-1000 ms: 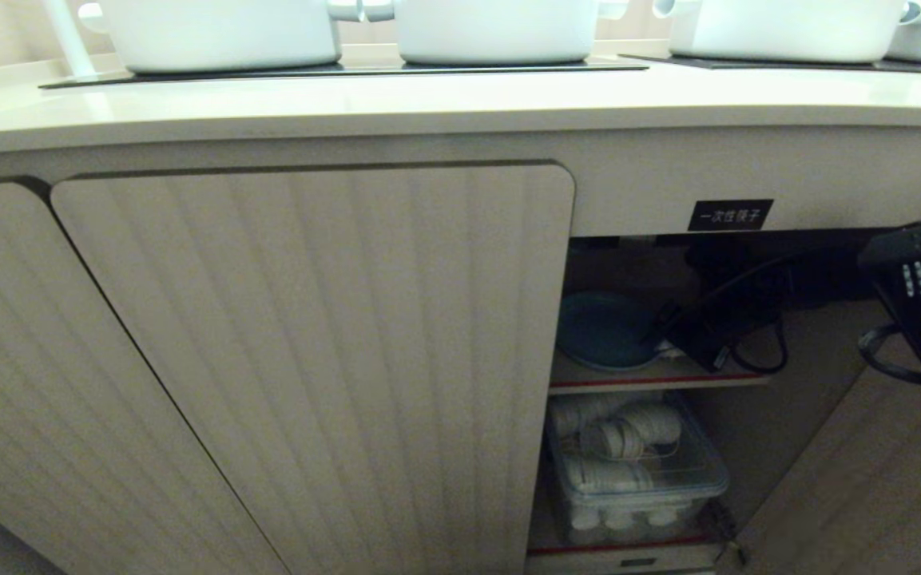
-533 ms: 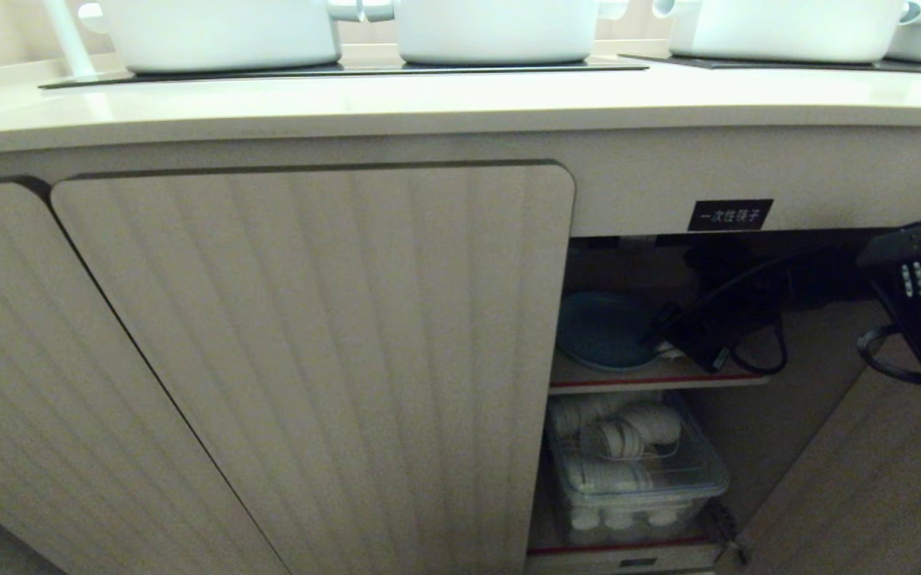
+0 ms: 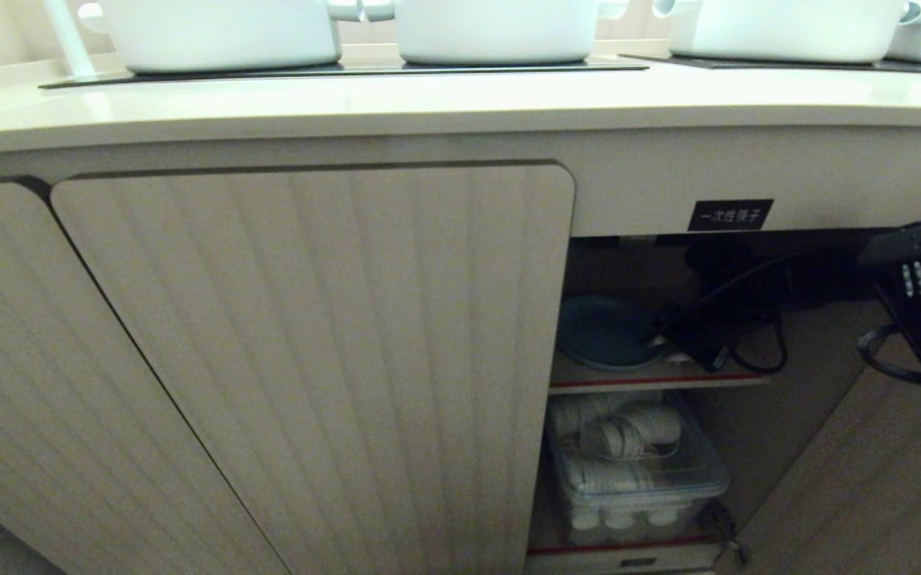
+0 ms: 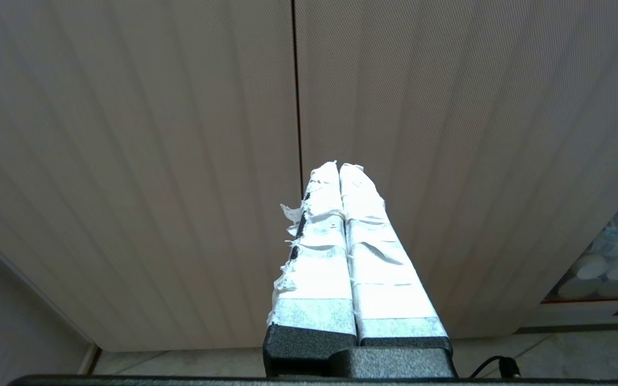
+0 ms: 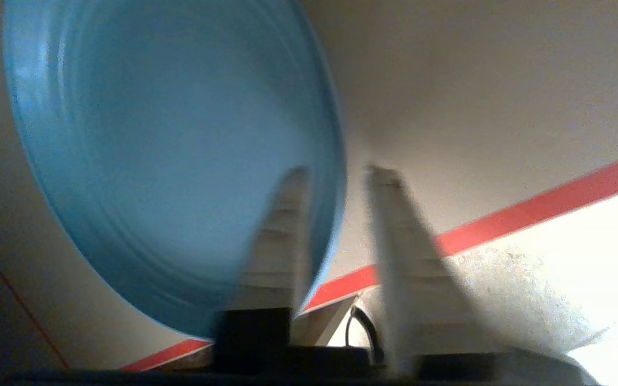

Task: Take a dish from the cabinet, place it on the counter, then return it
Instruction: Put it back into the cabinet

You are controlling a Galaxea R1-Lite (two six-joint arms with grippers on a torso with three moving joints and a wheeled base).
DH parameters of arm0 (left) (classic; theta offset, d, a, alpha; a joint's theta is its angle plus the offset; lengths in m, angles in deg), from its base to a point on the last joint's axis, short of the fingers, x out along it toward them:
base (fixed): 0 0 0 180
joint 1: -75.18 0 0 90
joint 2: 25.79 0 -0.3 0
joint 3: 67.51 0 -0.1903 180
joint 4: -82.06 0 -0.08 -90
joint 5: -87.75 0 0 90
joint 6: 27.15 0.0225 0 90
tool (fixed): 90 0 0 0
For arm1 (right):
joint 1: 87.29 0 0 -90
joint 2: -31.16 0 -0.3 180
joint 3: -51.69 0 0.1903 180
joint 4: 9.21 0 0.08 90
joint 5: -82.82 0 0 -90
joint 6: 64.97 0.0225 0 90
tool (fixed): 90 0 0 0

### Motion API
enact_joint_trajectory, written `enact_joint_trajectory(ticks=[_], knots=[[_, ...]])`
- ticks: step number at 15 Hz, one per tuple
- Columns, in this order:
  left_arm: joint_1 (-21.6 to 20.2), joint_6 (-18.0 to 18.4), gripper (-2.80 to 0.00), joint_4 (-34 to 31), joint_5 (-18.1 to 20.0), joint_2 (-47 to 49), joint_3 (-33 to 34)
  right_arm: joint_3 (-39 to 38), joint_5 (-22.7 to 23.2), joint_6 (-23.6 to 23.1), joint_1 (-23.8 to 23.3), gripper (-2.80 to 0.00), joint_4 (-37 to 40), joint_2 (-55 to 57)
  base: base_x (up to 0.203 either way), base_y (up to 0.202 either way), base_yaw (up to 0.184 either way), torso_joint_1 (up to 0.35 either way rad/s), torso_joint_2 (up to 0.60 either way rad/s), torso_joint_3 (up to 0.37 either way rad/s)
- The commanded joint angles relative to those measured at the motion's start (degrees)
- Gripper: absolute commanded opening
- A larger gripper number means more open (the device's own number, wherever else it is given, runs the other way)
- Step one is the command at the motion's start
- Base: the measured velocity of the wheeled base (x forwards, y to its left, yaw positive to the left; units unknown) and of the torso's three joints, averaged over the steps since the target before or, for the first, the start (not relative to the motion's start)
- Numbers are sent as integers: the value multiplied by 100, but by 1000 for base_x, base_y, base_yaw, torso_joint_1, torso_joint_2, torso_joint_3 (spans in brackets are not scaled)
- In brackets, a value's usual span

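the cabinet [image 3: 308, 359] has its right-hand compartment standing open, with a black label [image 3: 730, 215] in white characters on the panel above the opening. on the inner shelf [image 3: 652, 377], whose front edge carries a red strip, lies the light-blue dish [image 3: 604, 331], flat and toward the left side of the compartment. below the shelf sits a clear plastic bin [image 3: 636, 471] holding white round pieces, stacked and lying on their sides; what they are exactly cannot be told. above it all runs the counter [image 3: 428, 104], with white pots [image 3: 220, 32] standing on its black cooktop panels [image 3: 332, 70].

the right arm reaches in from the right edge of the head view, its dark links and cable crossing the open compartment, and the right gripper [image 3: 662, 331] ends at the right rim of the dish. in the right wrist view the right gripper [image 5: 335, 177] has its jaws parted, one taped finger [image 5: 279, 236] over the face of the dish [image 5: 169, 155] and the other beyond the rim, over the shelf, with a clear gap between them; the rim lies in that gap and neither finger visibly presses it. the same view shows the shelf's red strip [image 5: 528, 212] running slantwise, far closer than the head view gives it.

the left gripper [image 4: 339, 167] appears only in its own wrist view, its white-taped fingers pressed together, pointing at the ribbed closed doors and the seam [image 4: 297, 91] between them; a corner of the plastic bin [image 4: 609, 257] shows at that view's edge.
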Motion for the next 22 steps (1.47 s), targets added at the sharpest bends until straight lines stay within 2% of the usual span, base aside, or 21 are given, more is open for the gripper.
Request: enact_joint_trajectory(ticks=[1, 11, 14, 22], knots=[[0, 0, -280, 0, -4, -2, 0, -1, -28, 28, 4, 0, 5, -4, 0, 0, 0, 0, 0, 0], [0, 0, -280, 0, 0, -2, 0, 0, -181, 8, 4, 0, -51, -30, 0, 0, 0, 0, 0, 0], [0, 0, -280, 0, -3, -2, 0, -18, -392, -351, 4, 0, -37, -30, 0, 0, 0, 0, 0, 0], [0, 0, -280, 0, 0, -2, 0, -33, -623, -794, 18, 0, -145, -65, 0, 0, 0, 0, 0, 0]])
